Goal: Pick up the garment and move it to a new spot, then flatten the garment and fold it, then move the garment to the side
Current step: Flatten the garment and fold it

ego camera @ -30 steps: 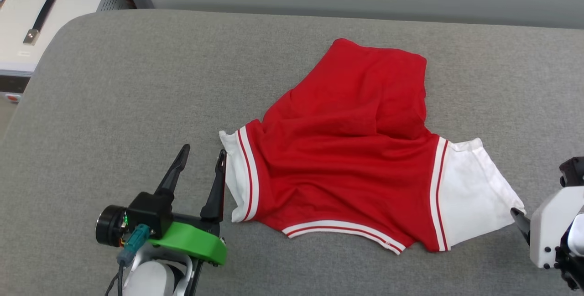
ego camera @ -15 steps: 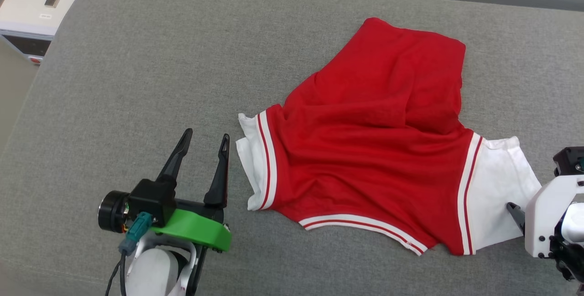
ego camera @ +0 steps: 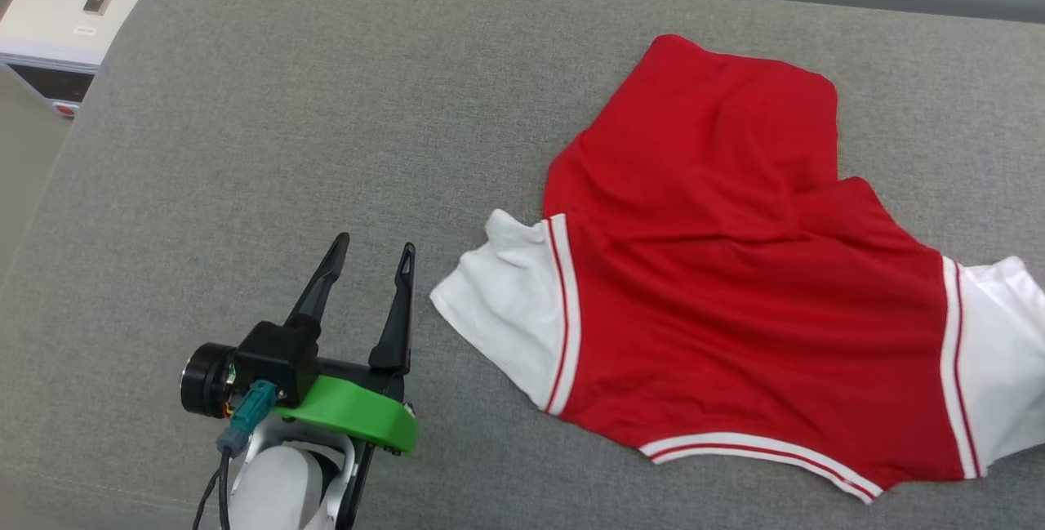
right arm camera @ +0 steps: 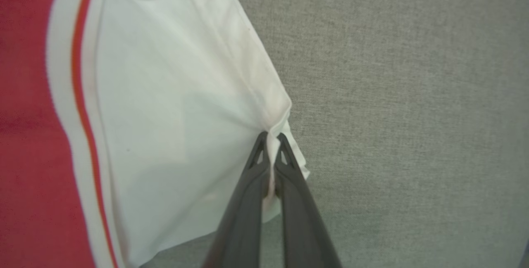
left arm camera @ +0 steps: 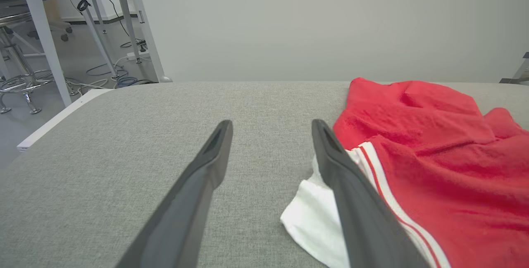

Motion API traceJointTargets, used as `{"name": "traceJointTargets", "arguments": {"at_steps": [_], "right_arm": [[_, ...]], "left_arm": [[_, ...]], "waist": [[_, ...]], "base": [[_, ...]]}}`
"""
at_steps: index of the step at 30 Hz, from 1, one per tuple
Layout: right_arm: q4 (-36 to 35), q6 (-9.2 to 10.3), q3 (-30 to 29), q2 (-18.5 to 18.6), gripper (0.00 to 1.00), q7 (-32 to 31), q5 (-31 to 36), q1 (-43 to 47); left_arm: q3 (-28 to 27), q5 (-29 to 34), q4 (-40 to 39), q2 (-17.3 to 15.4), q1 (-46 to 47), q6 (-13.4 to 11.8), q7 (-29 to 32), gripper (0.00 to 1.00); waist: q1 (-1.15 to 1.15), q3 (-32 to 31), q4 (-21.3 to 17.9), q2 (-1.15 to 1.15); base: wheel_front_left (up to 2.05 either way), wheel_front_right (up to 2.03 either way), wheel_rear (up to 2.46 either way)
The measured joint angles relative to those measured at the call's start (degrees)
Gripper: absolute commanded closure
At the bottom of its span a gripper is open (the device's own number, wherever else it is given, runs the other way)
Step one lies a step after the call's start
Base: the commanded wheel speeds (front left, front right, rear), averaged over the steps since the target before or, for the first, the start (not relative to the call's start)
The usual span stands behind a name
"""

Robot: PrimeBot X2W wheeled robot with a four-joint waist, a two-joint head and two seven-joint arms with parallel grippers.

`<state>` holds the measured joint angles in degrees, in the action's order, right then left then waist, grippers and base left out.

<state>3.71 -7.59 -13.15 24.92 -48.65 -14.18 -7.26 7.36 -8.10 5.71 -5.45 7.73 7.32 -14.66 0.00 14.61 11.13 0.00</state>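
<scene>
garment (ego camera: 735,309) red, white sleeve (right arm camera: 173,115) pinched by right pincer (right arm camera: 272,137)

Left claw (ego camera: 374,244) spread wide, fingers forward; right claw (right arm camera: 271,136) clamped on the garment (right arm camera: 173,107), apparently from above.

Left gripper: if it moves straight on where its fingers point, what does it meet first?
Likely nothing: the left gripper faces bare grey fabric surface to its far edge. The T-shirt's white sleeve lies right of that line.
</scene>
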Motion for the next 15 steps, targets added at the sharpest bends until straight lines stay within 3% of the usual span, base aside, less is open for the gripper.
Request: {"name": "traceJointTargets", "arguments": {"at_steps": [10,11,12,13,15], "right_arm": [[3.6,0.00,-4.8,0.5,1.00,1.9,1.4,-2.0],[4.1,0.00,-5.2,-0.2,0.93,2.4,1.3,-2.3],[4.2,0.02,-5.3,-0.6,0.41,3.2,1.3,-2.4],[4.3,0.02,-5.4,-0.9,0.00,4.3,1.6,-2.5],[4.6,0.02,-5.5,-1.4,0.00,6.0,2.0,-2.9]], "left_arm": [[1.2,-0.2,1.9,-0.2,0.2,0.0,0.0,0.00],[1.5,-0.4,2.7,-0.2,0.4,0.0,0.0,0.00],[1.7,-0.7,3.2,-0.2,0.6,0.0,0.0,0.00],[1.8,-1.1,3.5,-0.2,0.7,0.0,0.0,0.00],[1.8,-1.4,4.0,-0.4,0.9,0.0,0.0,0.00]], "waist": [[0.00,1.9,-0.5,0.00],[0.00,2.0,-0.5,0.00],[0.00,2.1,-0.6,0.00],[0.00,2.1,-0.7,0.00],[0.00,1.9,-0.9,0.00]], "base": [[0.00,0.00,0.00],[0.00,0.00,0.00],[0.00,0.00,0.00],[0.00,0.00,0.00],[0.00,0.00,0.00]]}}
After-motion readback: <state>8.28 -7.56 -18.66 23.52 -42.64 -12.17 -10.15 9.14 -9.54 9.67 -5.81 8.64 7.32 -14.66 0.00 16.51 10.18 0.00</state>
